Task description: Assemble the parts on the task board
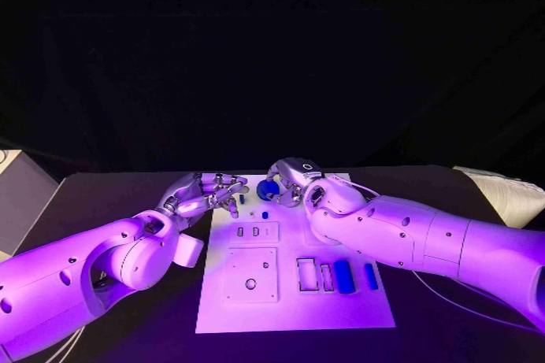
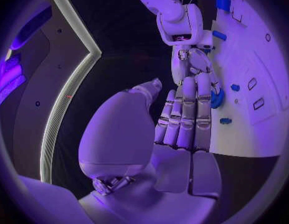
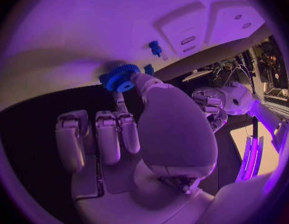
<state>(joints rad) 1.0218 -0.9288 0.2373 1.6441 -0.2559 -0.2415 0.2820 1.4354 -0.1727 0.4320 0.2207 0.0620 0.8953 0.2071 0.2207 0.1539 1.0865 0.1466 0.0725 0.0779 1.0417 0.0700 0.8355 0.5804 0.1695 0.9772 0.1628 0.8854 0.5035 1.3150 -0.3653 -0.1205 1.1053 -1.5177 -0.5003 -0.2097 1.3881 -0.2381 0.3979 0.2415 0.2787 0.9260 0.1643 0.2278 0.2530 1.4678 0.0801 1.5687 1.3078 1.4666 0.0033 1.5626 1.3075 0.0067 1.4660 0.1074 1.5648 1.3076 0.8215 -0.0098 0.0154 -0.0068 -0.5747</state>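
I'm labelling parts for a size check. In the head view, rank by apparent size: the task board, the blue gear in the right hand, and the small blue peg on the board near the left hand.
1. Task board
2. Blue gear
3. Blue peg

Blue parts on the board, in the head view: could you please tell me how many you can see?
5: a gear at the right hand, a small peg just below it, another by the left hand's fingers, and two bars near the board's lower right. The hands may hide others.
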